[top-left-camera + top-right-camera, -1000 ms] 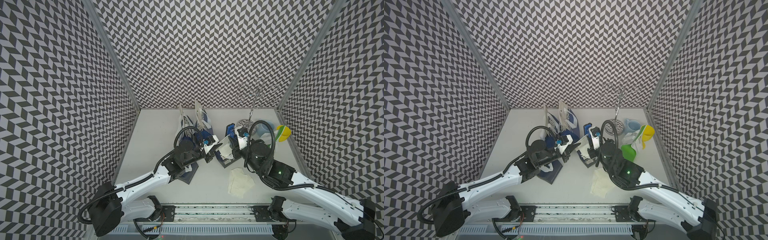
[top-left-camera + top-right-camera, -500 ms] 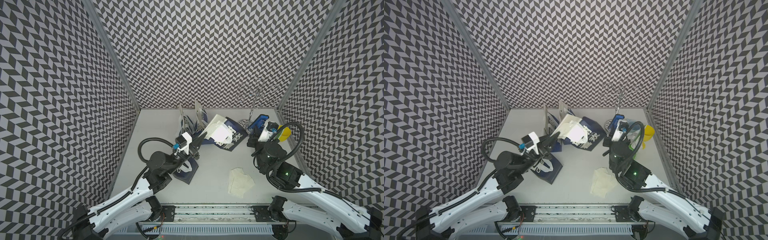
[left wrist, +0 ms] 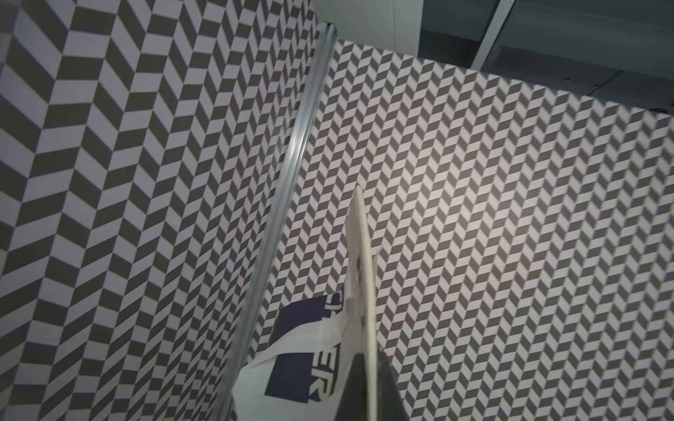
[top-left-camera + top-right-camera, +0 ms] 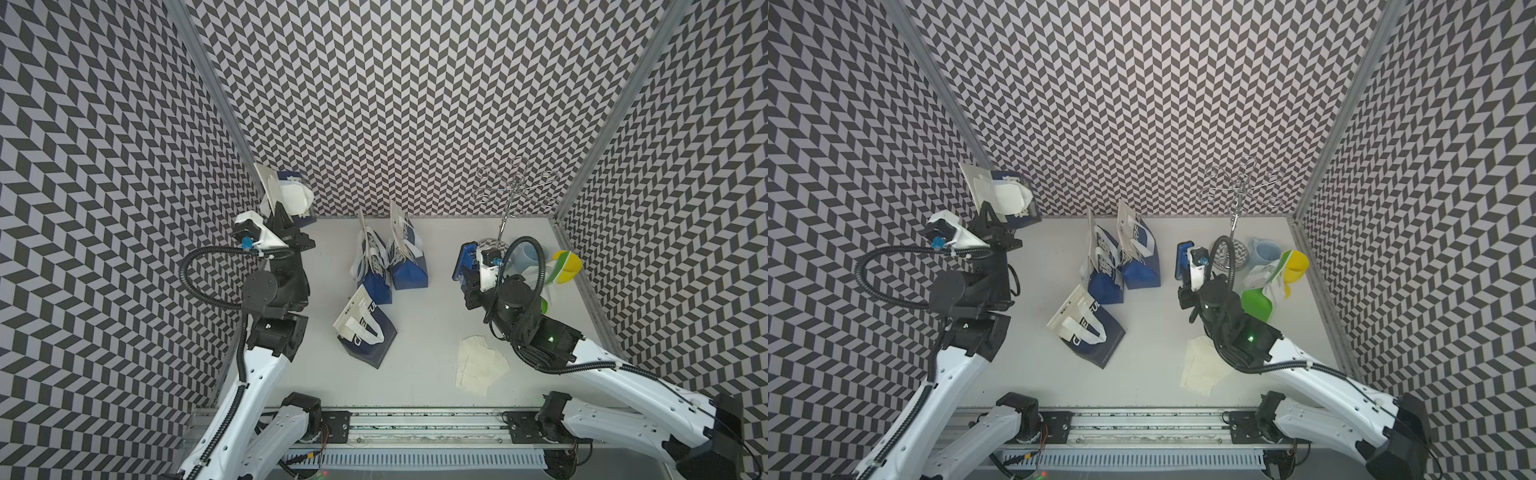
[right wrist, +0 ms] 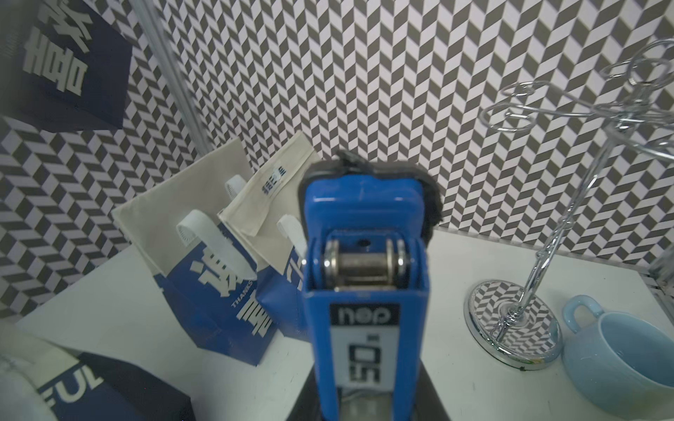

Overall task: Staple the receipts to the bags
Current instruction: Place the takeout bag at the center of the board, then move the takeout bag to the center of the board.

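Observation:
My left gripper (image 4: 286, 222) is shut on the top edge of a dark blue bag (image 4: 291, 195) and the receipt (image 3: 364, 269) against it. It holds them high by the back left corner; in the left wrist view the bag (image 3: 299, 368) hangs beside the edge-on slip. Mid-right, above the table, my right gripper (image 5: 364, 404) is shut on the blue stapler (image 4: 466, 259). Two blue bags (image 4: 376, 274) (image 4: 407, 259) stand upright at the middle back, each with a receipt. A third blue bag (image 4: 365, 334) lies flat. Loose receipts (image 4: 478, 368) lie front right. The green bag (image 4: 1260, 297) sits far right.
A chrome mug stand (image 5: 510, 320), a pale blue mug (image 5: 620, 359) and a yellow cup (image 4: 567, 268) crowd the back right corner beside the right arm. Patterned walls close three sides. The arm rail (image 4: 415, 428) runs along the front edge.
The arms were together at the centre. The left arm has since swung back-left and lifted the bag with its receipt; the right arm is about where it was, with the stapler.

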Robot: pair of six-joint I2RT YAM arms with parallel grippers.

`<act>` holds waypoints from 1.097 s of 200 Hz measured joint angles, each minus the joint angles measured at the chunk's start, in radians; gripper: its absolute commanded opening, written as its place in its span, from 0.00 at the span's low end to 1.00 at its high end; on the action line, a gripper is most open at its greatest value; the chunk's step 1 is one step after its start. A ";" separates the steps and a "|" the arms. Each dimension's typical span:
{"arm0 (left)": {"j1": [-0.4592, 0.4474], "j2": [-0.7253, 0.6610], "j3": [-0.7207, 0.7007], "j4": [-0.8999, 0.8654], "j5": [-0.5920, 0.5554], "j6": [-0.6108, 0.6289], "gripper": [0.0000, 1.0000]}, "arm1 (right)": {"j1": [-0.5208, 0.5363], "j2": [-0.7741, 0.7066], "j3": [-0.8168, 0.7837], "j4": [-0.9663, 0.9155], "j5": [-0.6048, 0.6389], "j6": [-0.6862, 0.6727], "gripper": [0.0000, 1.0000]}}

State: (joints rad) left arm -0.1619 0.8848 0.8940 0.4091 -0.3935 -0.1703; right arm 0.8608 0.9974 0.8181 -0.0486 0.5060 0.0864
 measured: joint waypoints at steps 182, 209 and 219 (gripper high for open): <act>0.048 0.336 0.043 -0.430 0.180 -0.022 0.71 | 0.000 -0.019 -0.017 -0.034 -0.057 -0.045 0.02; -0.013 0.245 0.070 -0.476 0.133 0.006 0.72 | 0.000 -0.019 -0.019 -0.034 -0.057 -0.045 0.02; -0.072 0.200 0.084 -0.495 0.097 0.035 0.72 | 0.000 -0.019 -0.019 -0.033 -0.057 -0.045 0.02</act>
State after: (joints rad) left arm -0.2340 1.0851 0.9783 -0.0860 -0.2962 -0.1349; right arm 0.8608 0.9783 0.7990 -0.0818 0.4492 0.0418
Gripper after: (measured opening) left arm 0.715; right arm 0.237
